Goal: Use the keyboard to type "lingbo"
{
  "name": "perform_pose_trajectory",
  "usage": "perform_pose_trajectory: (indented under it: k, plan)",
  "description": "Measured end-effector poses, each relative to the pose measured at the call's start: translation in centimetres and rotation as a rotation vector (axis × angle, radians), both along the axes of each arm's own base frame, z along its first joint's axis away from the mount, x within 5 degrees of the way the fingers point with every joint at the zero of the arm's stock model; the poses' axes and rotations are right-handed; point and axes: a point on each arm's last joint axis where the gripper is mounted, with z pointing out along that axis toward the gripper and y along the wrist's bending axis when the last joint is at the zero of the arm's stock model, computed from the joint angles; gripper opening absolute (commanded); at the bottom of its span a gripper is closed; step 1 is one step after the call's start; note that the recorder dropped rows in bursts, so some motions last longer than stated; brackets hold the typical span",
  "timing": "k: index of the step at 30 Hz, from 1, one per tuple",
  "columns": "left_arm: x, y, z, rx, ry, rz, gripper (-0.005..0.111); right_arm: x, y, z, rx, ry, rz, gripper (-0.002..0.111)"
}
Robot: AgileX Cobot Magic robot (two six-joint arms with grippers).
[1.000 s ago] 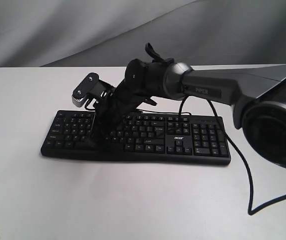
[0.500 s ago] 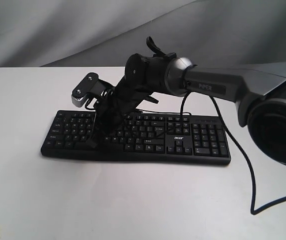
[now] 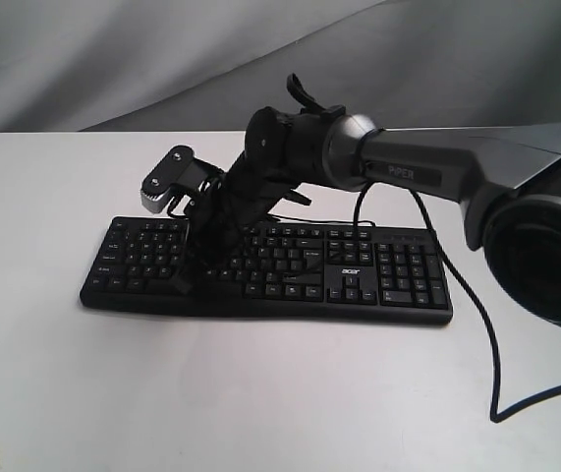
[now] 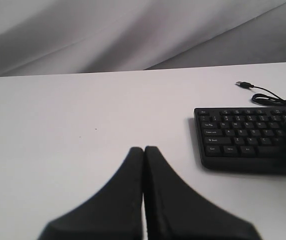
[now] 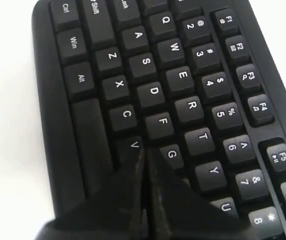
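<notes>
**Fat-finger risk on the right arm**

The keyboard [image 3: 359,267] lies flat on the white table [image 3: 260,393]. The right gripper [image 5: 144,152] is pinched fully together with nothing in it, its tip low over the seam between V [image 5: 134,145] and G [image 5: 171,154]. That's my worry: if it presses off-centre it catches two keys, or the wrong letter. The tip also hides whatever's right under it. The left gripper [image 4: 144,149] is closed and empty too, over bare table well off the keyboard's end.

light bright, even | shadows faint | right tool [image 5: 145,156] blurred | table [image 5: 5,150] overexposed
</notes>
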Motion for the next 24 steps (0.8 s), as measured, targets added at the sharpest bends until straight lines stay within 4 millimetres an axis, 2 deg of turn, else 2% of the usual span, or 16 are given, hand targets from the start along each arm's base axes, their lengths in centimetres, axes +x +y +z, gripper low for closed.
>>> perform_pose_trajectory:
  k: [3, 8, 11, 13, 14, 17, 21, 24]
  plan:
    - [0.0, 0.0, 0.0, 0.0, 0.0, 0.0, 0.0, 0.0, 0.0, -0.9, -0.011, 0.014, 0.0, 0.0]
    - [0.0, 0.0, 0.0, 0.0, 0.0, 0.0, 0.0, 0.0, 0.0, -1.0, -0.01, 0.018, -0.002, 0.0]
    - [0.0, 0.0, 0.0, 0.0, 0.0, 0.0, 0.0, 0.0, -0.1, -0.8, -0.023, 0.004, 0.006, 0.0]
    - [0.0, 0.0, 0.0, 0.0, 0.0, 0.0, 0.0, 0.1, -0.4, 0.4, -0.024, -0.015, 0.011, 0.0]
    - [0.0, 0.0, 0.0, 0.0, 0.0, 0.0, 0.0, 0.3, -0.8, 1.4, -0.019, -0.031, 0.001, 0.0]
    - [0.0, 0.0, 0.0, 0.0, 0.0, 0.0, 0.0, 1.4, -2.3, 2.5, -0.024, -0.043, -0.033, 0.0]
    - [0.0, 0.0, 0.0, 0.0, 0.0, 0.0, 0.0, 2.1, -5.1, 1.4, -0.059, -0.008, -0.084, 0.0]
    - [0.0, 0.0, 0.0, 0.0, 0.0, 0.0, 0.0, 1.6, -5.7, 0.8, -0.046, -0.011, -0.094, 0.0]
